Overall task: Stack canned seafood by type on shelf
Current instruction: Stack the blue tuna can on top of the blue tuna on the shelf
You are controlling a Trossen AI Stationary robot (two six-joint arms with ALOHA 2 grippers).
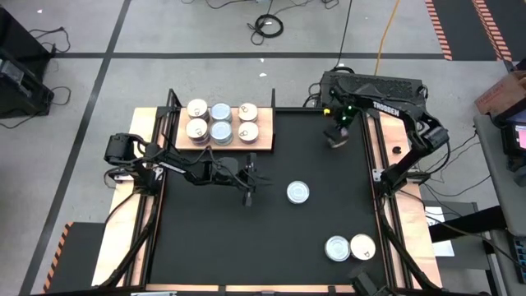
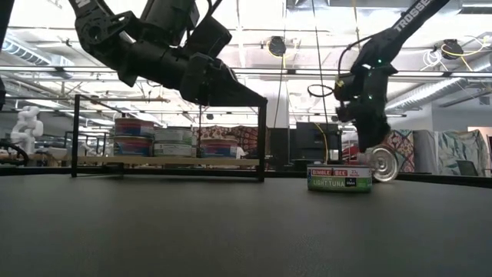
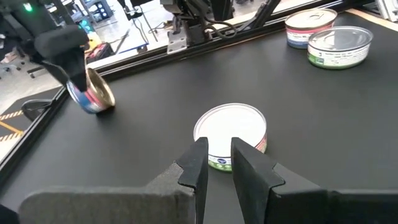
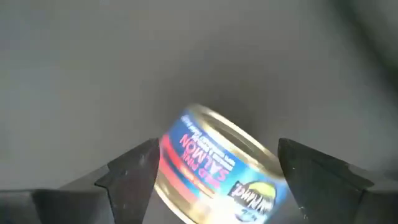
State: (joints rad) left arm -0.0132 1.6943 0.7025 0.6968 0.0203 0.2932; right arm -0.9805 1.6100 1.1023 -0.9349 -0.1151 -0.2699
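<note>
The shelf lies at the mat's far left and carries several tins in stacks. A white-topped tuna tin sits flat mid-mat. My left gripper hovers just left of that tin, with its fingers nearly together and touching nothing. My right gripper is at the far right of the mat and is shut on a blue salmon tin. Two more tins sit at the near right. My right gripper holds the salmon tin across its width, with one finger at each side of the rim. It comes from above, pointing down. The tin is tipped up on edge, with its lower rim at or just above the mat; which, I cannot tell.
A black frame with upright posts stands around the shelf. Wooden side strips and dark rails border the mat on both sides. Bare black mat lies between the tuna tin and the two near-right tins.
</note>
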